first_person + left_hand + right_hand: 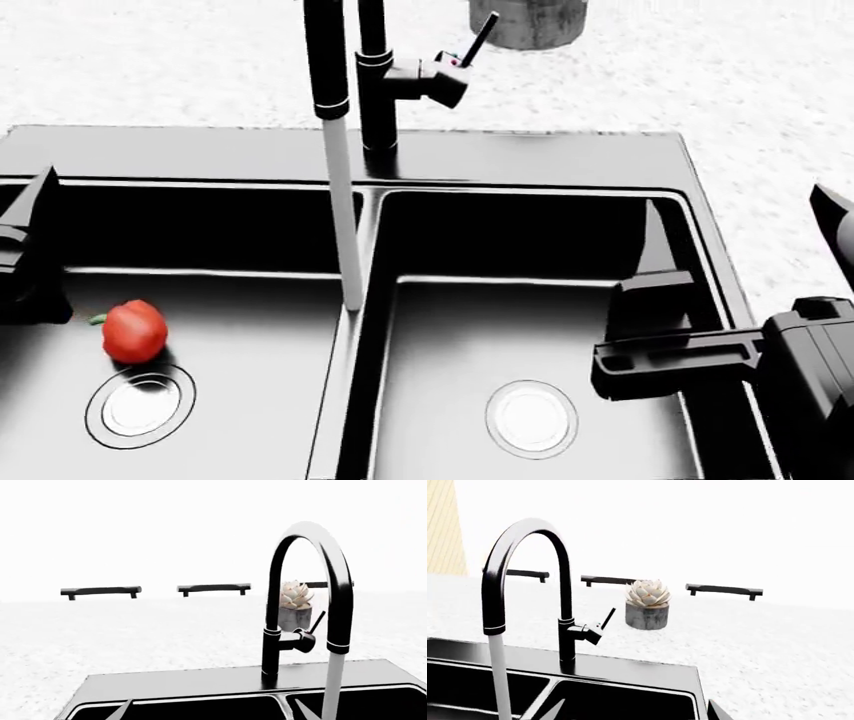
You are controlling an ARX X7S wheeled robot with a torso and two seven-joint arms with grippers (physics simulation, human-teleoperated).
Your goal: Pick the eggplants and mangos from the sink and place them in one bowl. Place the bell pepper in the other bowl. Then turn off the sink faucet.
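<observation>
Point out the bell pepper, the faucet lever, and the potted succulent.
bell pepper [134,331]: head view, on its red body.
faucet lever [606,618]: right wrist view, mid-handle.
potted succulent [648,593]: right wrist view, on the leaves.

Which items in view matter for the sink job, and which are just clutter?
Job:
bell pepper, left basin
sink
sink faucet, water running
left tool, right tool, both empty over the sink

Clutter:
potted succulent on the counter behind the faucet
cabinet handles on the wall behind the counter

No eggplant, mango or bowls in view.
</observation>
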